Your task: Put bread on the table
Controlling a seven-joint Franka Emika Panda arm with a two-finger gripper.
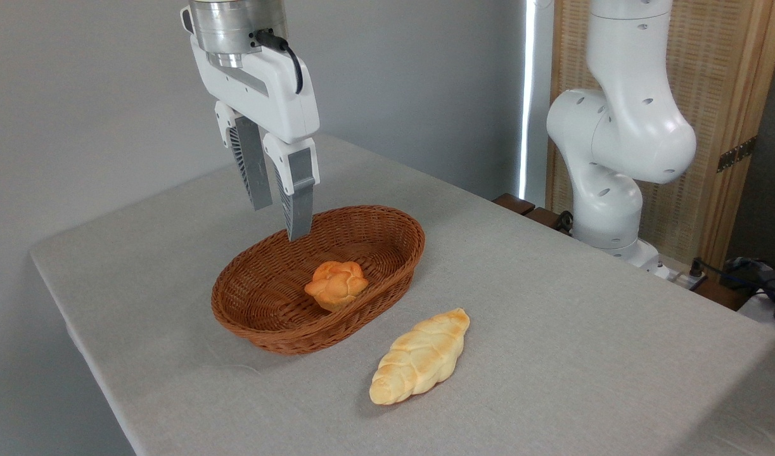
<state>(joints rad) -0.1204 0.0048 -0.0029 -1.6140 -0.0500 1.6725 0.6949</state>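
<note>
I have the gripper point(279, 221) hanging above the rear left part of the wicker basket point(260, 316), its jaws fully open and holding nothing; the bread point(336, 285) sits inside the basket, toward its right-hand wall, knotted top up and a little tilted. The basket itself stands near the middle of the table point(583, 329), closer to the left edge; a braided loaf point(422, 364) lies on the cloth just beside the basket's front right rim — not my target. My judgement: the step in hand is the reach; I would shift right and toward the front edge until centred over the bun, then descend straight — keeping the fingers point(298, 196) clear of the wicker wall; the bun looks rounded and light, so a grip across its widest lobes should hold best.
</note>
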